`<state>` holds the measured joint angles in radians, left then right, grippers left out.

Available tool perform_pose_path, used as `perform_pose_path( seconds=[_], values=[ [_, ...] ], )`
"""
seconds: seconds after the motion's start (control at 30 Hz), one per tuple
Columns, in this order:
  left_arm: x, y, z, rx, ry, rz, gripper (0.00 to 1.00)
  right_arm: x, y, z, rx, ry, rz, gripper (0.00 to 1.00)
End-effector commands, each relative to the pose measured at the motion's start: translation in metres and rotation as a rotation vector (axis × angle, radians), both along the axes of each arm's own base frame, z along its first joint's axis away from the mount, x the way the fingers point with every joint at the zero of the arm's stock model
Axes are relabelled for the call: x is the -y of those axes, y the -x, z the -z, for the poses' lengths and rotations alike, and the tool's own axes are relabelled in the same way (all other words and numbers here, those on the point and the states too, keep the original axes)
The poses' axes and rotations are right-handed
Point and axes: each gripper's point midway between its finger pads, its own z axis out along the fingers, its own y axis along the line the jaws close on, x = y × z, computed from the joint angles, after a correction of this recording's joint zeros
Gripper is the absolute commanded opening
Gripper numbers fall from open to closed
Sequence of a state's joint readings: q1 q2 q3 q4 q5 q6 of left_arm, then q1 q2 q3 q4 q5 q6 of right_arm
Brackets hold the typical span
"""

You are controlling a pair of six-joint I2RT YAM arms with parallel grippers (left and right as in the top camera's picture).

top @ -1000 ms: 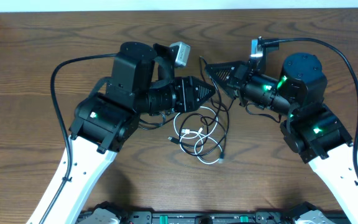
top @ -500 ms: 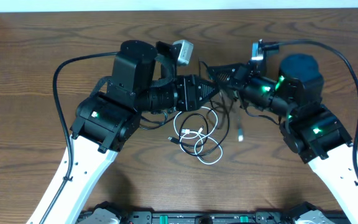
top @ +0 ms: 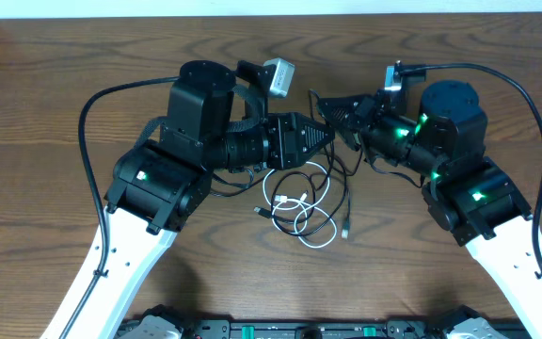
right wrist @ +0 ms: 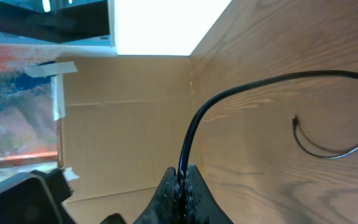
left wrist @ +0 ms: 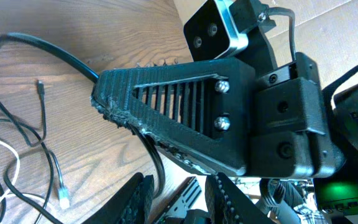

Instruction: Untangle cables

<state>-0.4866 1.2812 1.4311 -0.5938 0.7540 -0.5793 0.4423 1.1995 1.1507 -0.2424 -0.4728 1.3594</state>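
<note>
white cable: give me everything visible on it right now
The white cable is a thin, smooth cord lying slack on the wooden table in loose overlapping loops, just below the left gripper in the overhead view. A small plug shows near the middle of the pile. Black cables cross through its loops, so it is tangled. Its upper loop lies on the table far beneath that gripper, not touching it.

My left arm [top: 125, 254] and right arm [top: 511, 259] are white on the near part and black at the joints, with small green lights [top: 143, 174]. Thick black cables [top: 81, 127] run from both. My fingers [left wrist: 179, 102] are black ribbed triangles with silver screws [left wrist: 221, 86].
</note>
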Motion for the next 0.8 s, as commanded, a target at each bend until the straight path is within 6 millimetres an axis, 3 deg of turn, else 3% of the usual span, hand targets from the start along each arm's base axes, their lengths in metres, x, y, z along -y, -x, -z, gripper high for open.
perform_pose_path(
  seconds=[0.0, 0.77],
  values=[
    [0.001, 0.003, -0.003, 0.007, 0.009, 0.011, 0.34, -0.004, 0.003, -0.007, -0.025, -0.045, -0.011, 0.01],
    [-0.003, -0.009, 0.004, 0.010, -0.024, -0.044, 0.34, -0.018, 0.016, -0.024, -0.019, -0.123, -0.098, 0.02]
  ],
)
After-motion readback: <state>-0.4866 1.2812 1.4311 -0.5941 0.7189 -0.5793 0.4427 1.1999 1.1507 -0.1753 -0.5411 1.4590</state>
